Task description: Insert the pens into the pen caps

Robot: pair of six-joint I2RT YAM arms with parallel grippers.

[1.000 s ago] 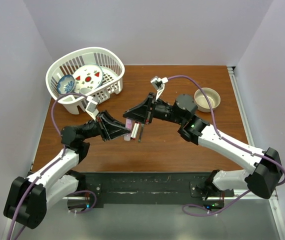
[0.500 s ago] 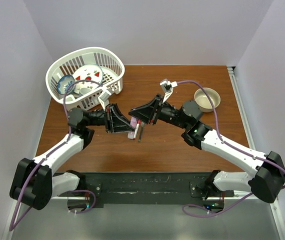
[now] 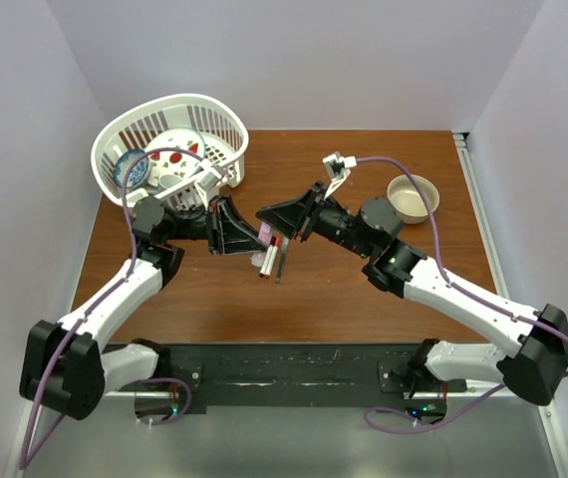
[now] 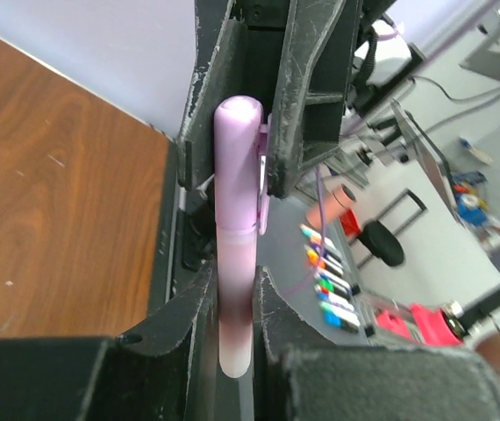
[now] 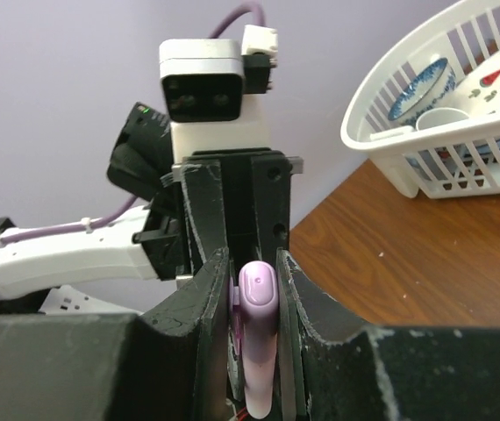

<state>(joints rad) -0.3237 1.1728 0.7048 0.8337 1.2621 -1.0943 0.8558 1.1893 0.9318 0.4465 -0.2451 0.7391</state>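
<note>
Both arms have moved their meeting point only slightly, still roughly above the two loose pens (image 3: 274, 261) lying on the wooden table (image 3: 364, 289). Held above the wood, the pink pen (image 4: 235, 254) runs straight from the left gripper (image 4: 237, 303) — clamped tight on its smooth plastic barrel — into the pink cap (image 4: 239, 158), whose domed, clipped end sits inside the right gripper (image 5: 254, 281); those fingers flank it closely, but whether they pinch it I cannot tell. It looks seated, so any parting should, I judge, follow that shared axis.
</note>
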